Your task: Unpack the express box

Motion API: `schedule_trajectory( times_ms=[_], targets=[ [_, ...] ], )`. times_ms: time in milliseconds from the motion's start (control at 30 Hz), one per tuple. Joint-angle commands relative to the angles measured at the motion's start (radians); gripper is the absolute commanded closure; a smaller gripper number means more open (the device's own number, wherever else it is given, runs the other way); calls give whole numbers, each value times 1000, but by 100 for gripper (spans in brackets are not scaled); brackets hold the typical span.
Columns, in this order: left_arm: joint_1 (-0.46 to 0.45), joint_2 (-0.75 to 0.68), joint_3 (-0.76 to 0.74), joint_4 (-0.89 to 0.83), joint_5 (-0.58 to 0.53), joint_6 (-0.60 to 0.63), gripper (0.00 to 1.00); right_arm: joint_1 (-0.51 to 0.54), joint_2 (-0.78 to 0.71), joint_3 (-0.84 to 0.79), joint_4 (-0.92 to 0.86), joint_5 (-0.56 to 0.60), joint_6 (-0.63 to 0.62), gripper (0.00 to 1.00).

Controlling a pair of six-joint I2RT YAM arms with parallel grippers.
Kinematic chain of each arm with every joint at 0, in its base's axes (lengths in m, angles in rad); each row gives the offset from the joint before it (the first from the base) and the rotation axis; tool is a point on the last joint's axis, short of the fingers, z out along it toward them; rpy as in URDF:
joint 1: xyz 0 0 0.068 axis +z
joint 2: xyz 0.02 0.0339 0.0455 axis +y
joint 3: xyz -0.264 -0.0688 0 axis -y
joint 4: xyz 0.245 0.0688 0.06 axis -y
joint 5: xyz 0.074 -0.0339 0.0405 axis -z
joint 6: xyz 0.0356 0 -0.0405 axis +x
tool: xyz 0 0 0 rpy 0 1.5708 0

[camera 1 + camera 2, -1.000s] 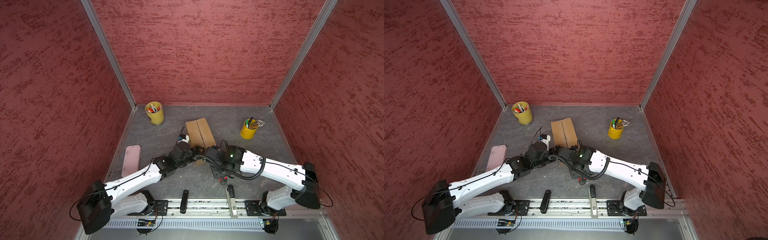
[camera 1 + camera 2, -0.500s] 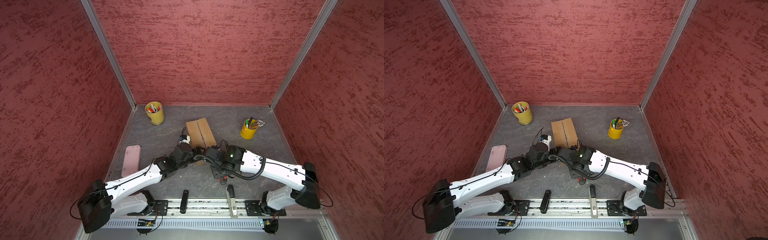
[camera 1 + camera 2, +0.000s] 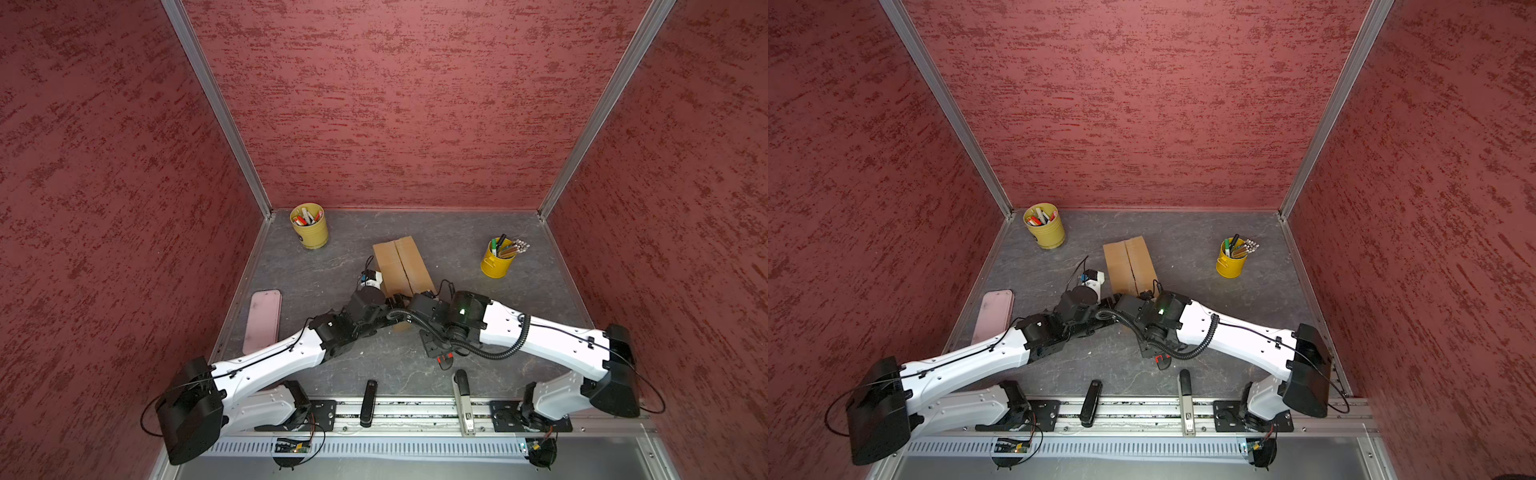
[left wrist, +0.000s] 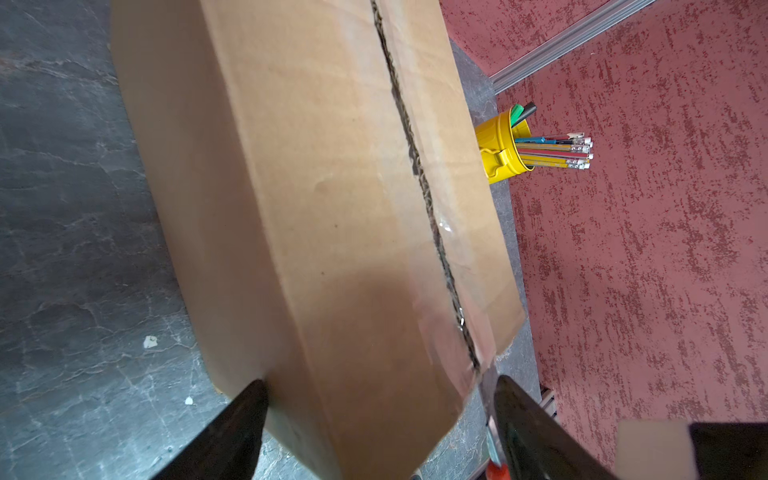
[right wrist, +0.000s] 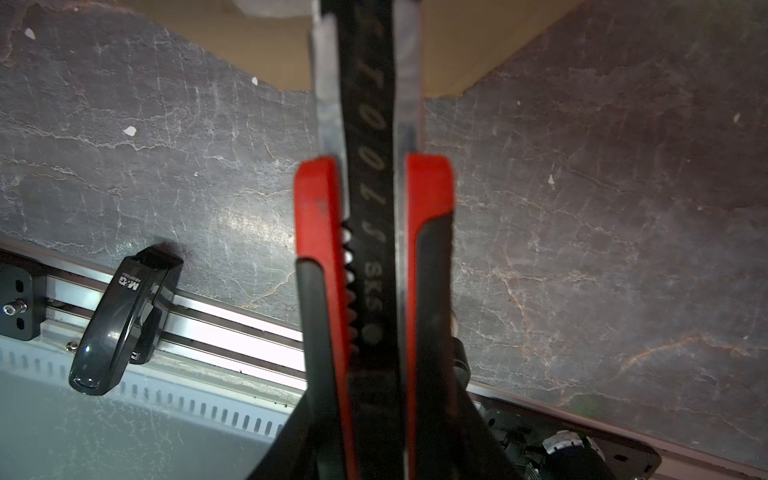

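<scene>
Moved: almost nothing, both arms kept at express box (image 3: 402,265) | left gripper (image 4: 374,419) spread wide astride its end | right gripper (image 5: 376,432) clamped on red-black utility knife (image 5: 374,257)

We see open bench (image 3: 457,232) behind and to both sides of the express box (image 3: 401,264). At its near end both arms crowd together, blocking approach. Two yellow pen cups (image 3: 309,226) (image 3: 498,261) stand well apart from it; a pink case (image 3: 262,320) lies near the left wall.

Express box (image 3: 402,265) sits between two pen cups (image 3: 309,226)
</scene>
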Motion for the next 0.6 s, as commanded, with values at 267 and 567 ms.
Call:
schedule_trajectory(
  times_ms=[267,567],
  targets=[
    [-18,10,18,62,27,7,13,5,27,51,53,-51,-40,100],
    [-18,13,15,67,29,7,12,6,37,61,51,-60,-46,100]
  ],
)
